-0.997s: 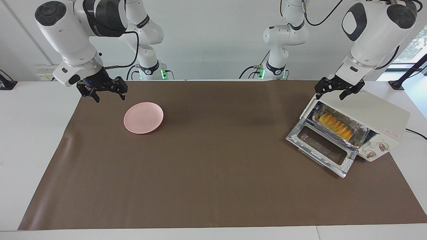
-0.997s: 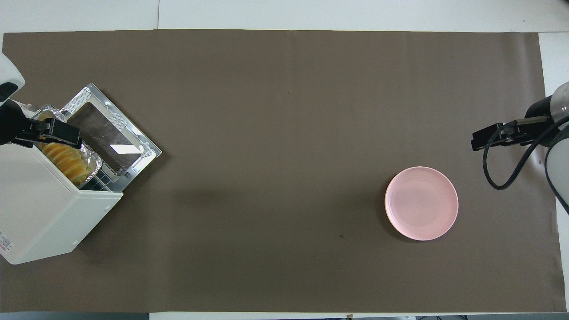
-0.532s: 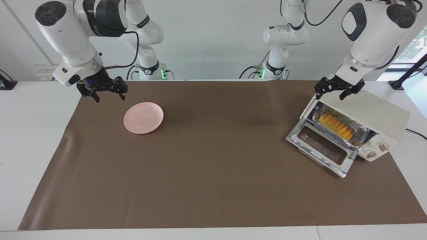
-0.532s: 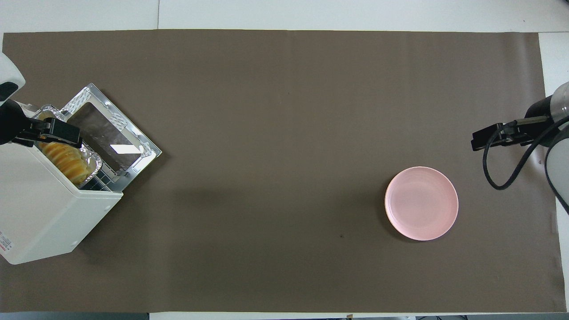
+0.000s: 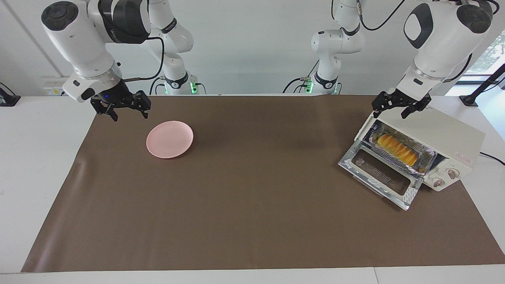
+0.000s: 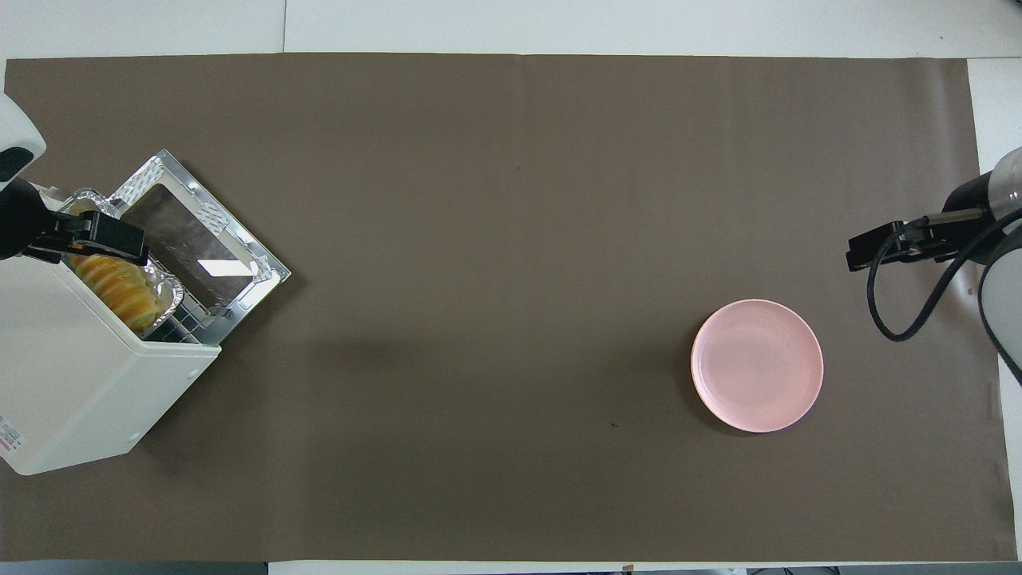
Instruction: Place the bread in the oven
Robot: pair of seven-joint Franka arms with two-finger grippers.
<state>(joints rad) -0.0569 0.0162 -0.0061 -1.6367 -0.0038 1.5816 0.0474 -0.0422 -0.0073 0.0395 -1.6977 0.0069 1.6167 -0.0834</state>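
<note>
The cream oven [image 5: 438,132] [image 6: 72,383] stands at the left arm's end of the table with its glass door [image 5: 380,173] [image 6: 196,243] dropped open. In its mouth, on the rack, a crinkled foil tray [image 5: 428,156] carries the yellow-orange bread [image 5: 396,148] [image 6: 120,291]. My left gripper [image 5: 389,113] [image 6: 92,239] hangs open just above the oven's top front corner and holds nothing. My right gripper [image 5: 130,116] [image 6: 874,249] waits open and empty above the mat at the right arm's end.
A round pink plate [image 5: 169,139] [image 6: 756,365] lies bare on the brown mat [image 5: 252,221], beside the spot below the right gripper. The open door juts out in front of the oven. Cables trail from both arms.
</note>
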